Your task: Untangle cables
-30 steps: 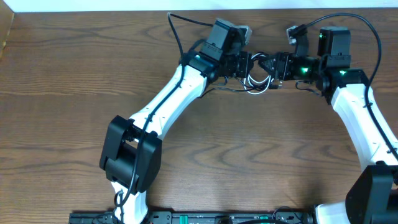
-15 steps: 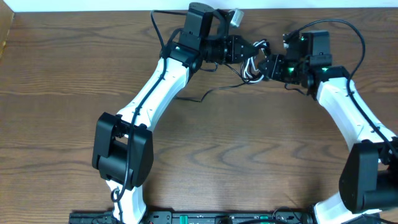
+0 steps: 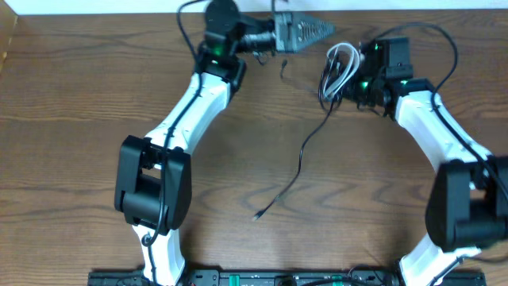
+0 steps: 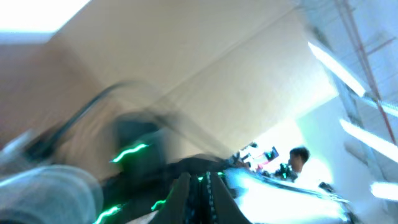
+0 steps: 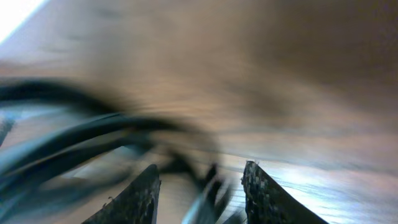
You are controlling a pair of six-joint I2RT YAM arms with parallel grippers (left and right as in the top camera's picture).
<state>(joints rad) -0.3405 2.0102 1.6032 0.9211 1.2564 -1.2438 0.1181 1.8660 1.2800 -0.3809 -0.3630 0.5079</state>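
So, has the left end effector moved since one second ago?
Yes. The left end effector has swung toward the far edge of the table, at the top of the overhead view, and away from the cables.

Brown wood-grain tabletop [image 3: 79, 119] fills basically the whole overhead shot, with a thin white strip [image 3: 95, 6] past its far edge. The left wrist view is super blurry, but it looks like a pale ceiling [image 4: 205, 68] with bright light bars [image 4: 323, 53].
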